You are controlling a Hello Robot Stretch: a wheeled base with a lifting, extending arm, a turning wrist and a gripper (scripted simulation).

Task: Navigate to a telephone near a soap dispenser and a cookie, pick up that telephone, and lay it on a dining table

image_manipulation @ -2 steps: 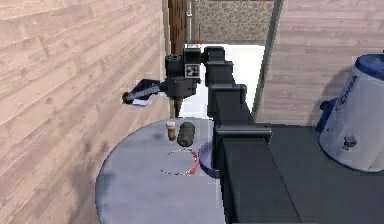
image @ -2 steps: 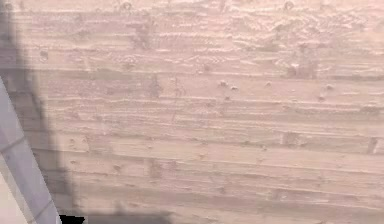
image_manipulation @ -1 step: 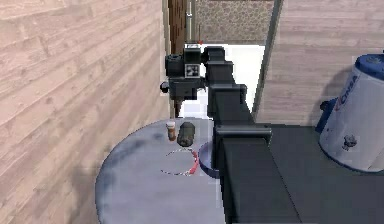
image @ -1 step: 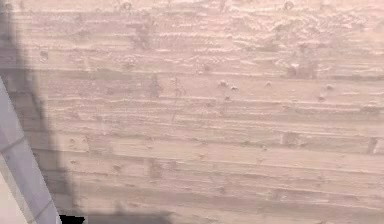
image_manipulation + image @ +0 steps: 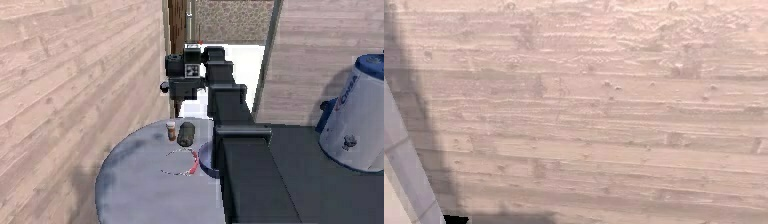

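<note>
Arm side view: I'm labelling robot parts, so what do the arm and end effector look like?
The arm is a dark, square-sectioned bar of stepped blocks. At its far end sit small white squares with black marks, beside the dark end effector.

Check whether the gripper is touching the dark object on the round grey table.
Apart. The arm side view shows the gripper higher in the picture than the dark object on the round table, with a plain gap of background between them.
</note>
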